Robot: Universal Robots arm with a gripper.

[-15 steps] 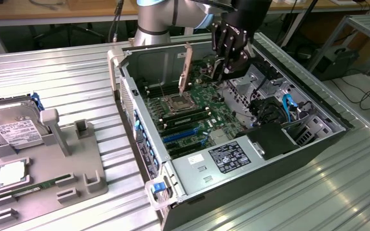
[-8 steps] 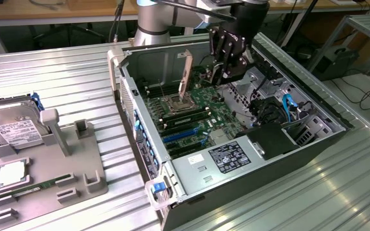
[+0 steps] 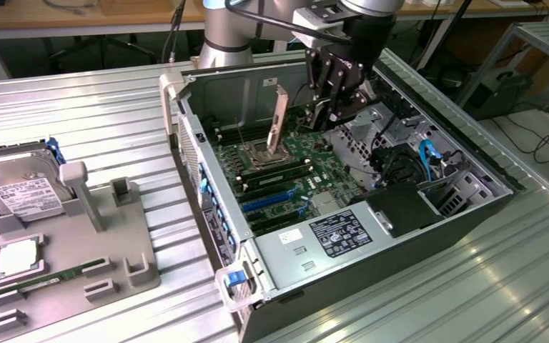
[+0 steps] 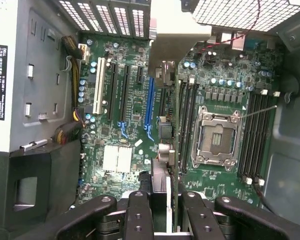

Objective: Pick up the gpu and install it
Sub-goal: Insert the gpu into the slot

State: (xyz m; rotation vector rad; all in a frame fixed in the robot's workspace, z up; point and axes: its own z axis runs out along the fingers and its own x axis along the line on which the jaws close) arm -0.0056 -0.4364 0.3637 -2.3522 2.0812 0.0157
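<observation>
Above the open computer case (image 3: 408,279), the fingers (image 4: 138,215) clamp the gpu (image 4: 172,45) edge-on over the motherboard (image 4: 130,100), so installation looks under way, and seating likely calls for aligning its edge with the blue slot (image 4: 150,107) beyond.
</observation>
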